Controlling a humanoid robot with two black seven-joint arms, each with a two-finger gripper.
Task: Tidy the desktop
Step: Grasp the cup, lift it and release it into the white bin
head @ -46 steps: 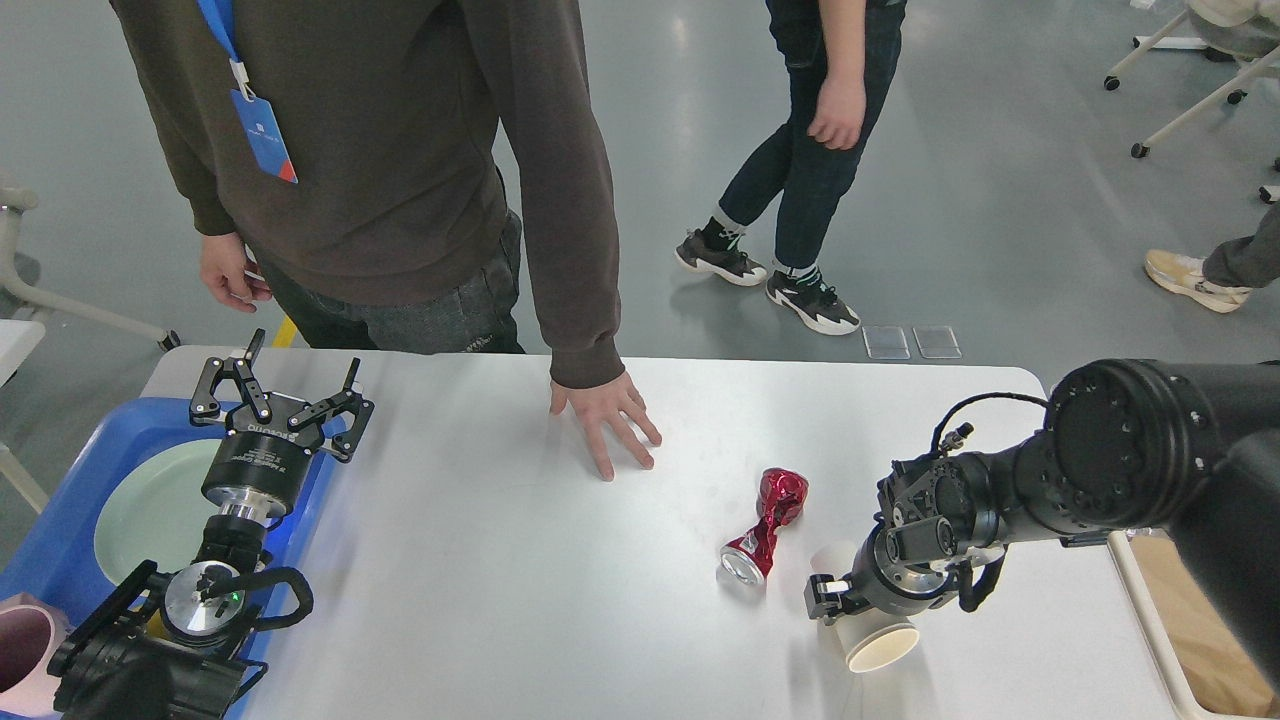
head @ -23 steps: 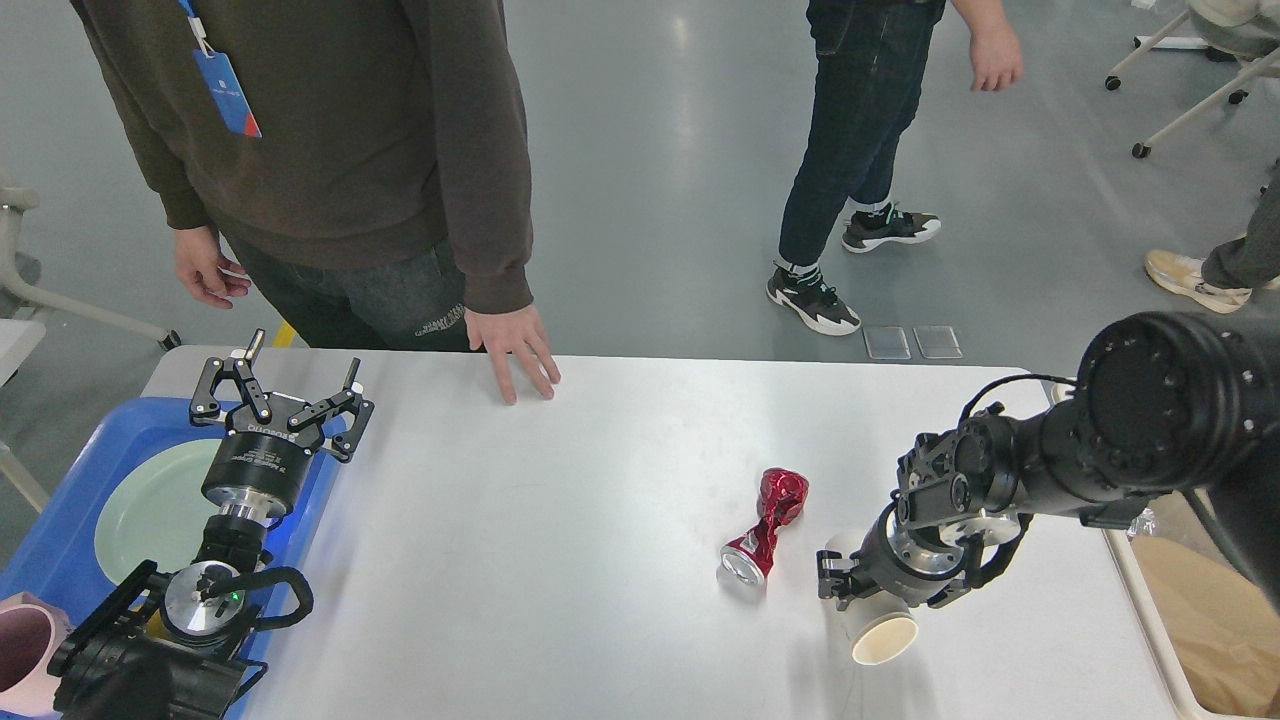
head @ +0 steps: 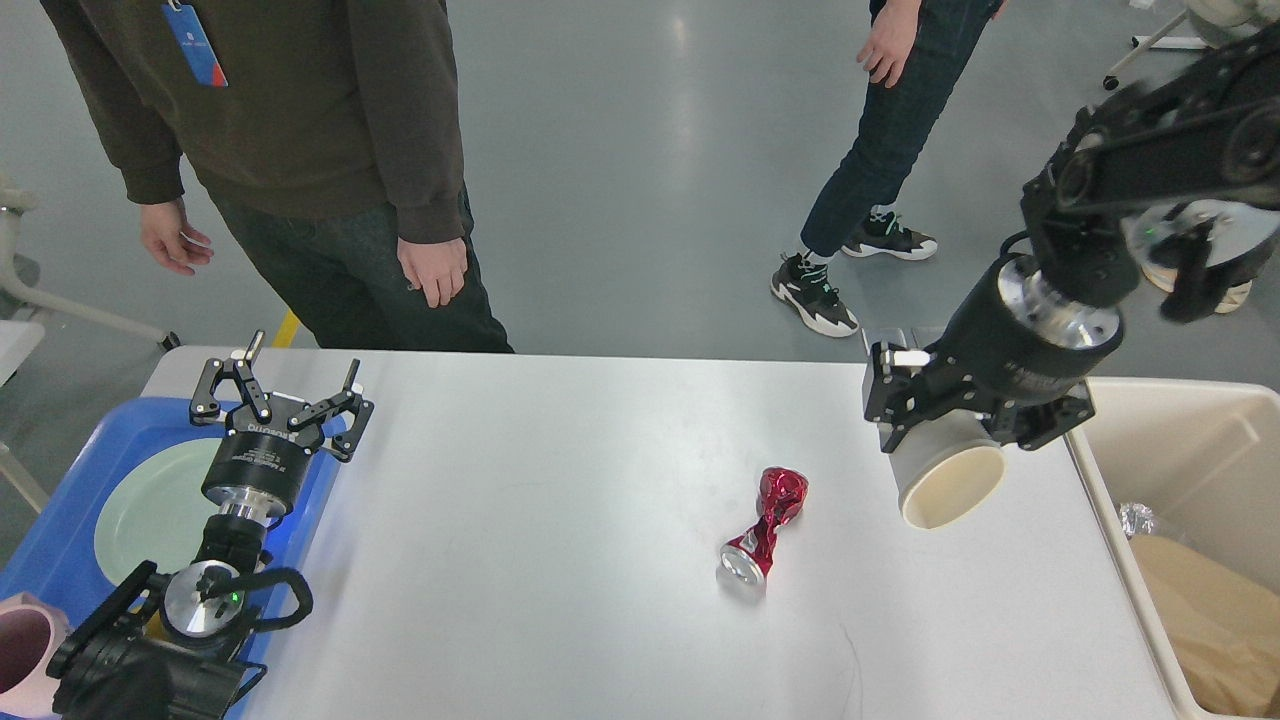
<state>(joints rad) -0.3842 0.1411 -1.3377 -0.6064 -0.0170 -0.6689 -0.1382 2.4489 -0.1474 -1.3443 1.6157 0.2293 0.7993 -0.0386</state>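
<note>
desktop (head: 560, 520) fills the middle of the head view, white, matte, rounded corners, mostly bare. cream bin (head: 1180, 450) sits just off its right edge, brown paper and a bit of foil inside. blue tray (head: 60, 530) sits at the left edge, holding a pale green plate (head: 150, 510); a pink cup (head: 20, 650) shows at the bottom-left corner.

two people stand at the far side, one in a brown hoodie with a blue badge, one in dark jeans and sneakers; neither touches the desktop.

right arm comes in from the upper right. right gripper (head: 945, 425) is above the desktop's right end, near the bin, fingers clamped on a white paper cup (head: 945, 470), which is lifted off the surface, tilted, mouth facing the camera.

left gripper (head: 280, 385) hangs over the tray's far edge, fingers spread wide, holding nothing.

crushed red can (head: 765, 535) lies on its side on the desktop, right of centre, well apart from both grippers.
</note>
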